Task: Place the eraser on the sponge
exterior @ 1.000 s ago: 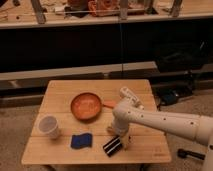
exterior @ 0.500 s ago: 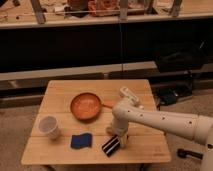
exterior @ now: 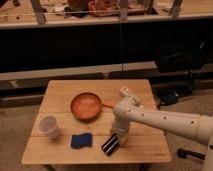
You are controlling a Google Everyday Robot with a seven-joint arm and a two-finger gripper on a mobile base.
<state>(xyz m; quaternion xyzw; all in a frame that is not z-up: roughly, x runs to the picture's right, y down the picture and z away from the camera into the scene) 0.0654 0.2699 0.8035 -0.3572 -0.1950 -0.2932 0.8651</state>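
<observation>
The eraser, a black block with pale stripes, lies tilted near the table's front edge, just right of the sponge. The sponge is a flat dark-blue pad lying on the wood. My gripper points down from the white arm and is closing around the eraser's upper right end. A small gap separates the eraser from the sponge. The fingertips are in view.
An orange pan sits at the middle of the wooden table, and a translucent white cup stands at the left. A white block lies behind the arm. Dark shelving runs behind the table.
The gripper and the eraser have shifted slightly left towards the sponge. Nothing else has moved.
</observation>
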